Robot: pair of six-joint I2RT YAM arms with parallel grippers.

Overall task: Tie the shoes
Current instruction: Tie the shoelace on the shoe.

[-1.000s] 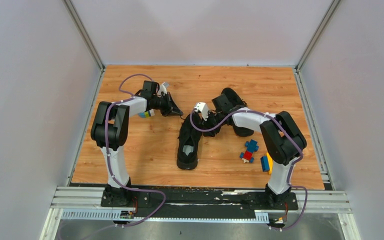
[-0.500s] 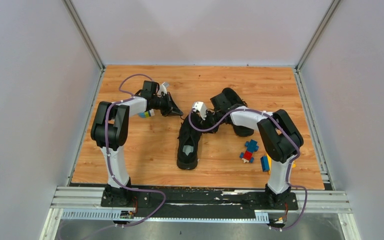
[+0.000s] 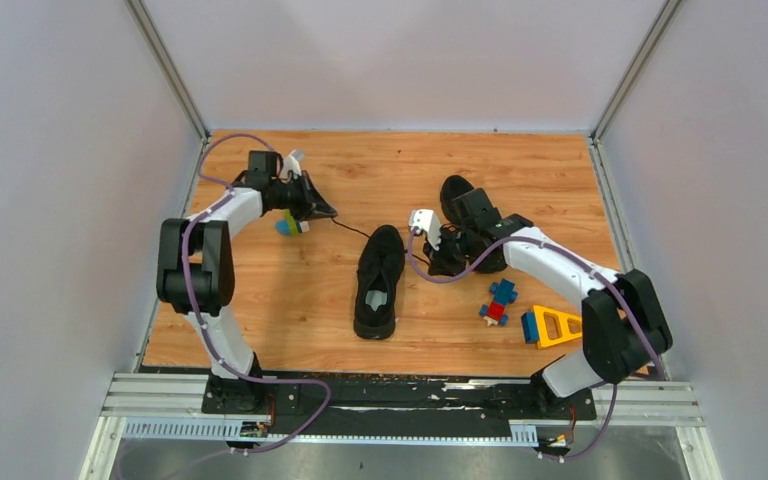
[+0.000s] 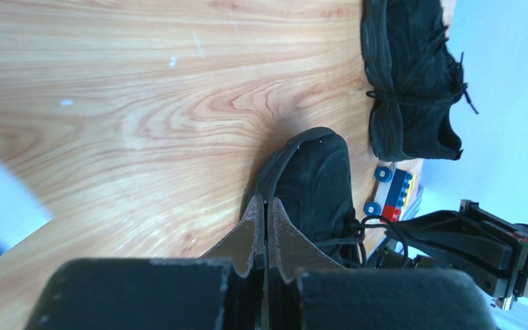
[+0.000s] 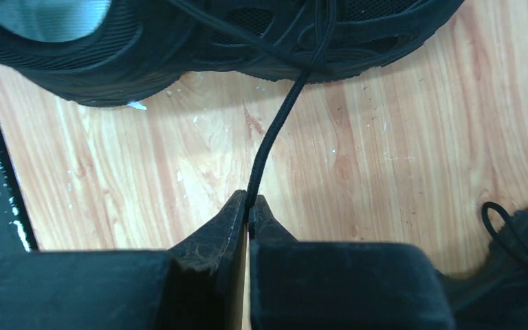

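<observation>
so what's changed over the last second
The left gripper, jaws shut, pulled farther out and left from the middle black fabric sneaker, drawing a thin black lace taut. The right gripper closed its jaws on the other lace end and drew right, uncovering a yellow triangular block. That sneaker, the far black sneaker and the blue-red toy block stayed put.

One shoe [image 3: 378, 282] mid-frame, second shoe [image 3: 463, 203] right of centre; lace [image 3: 350, 227] runs from first shoe to left gripper [image 3: 322, 210], upper left.
</observation>
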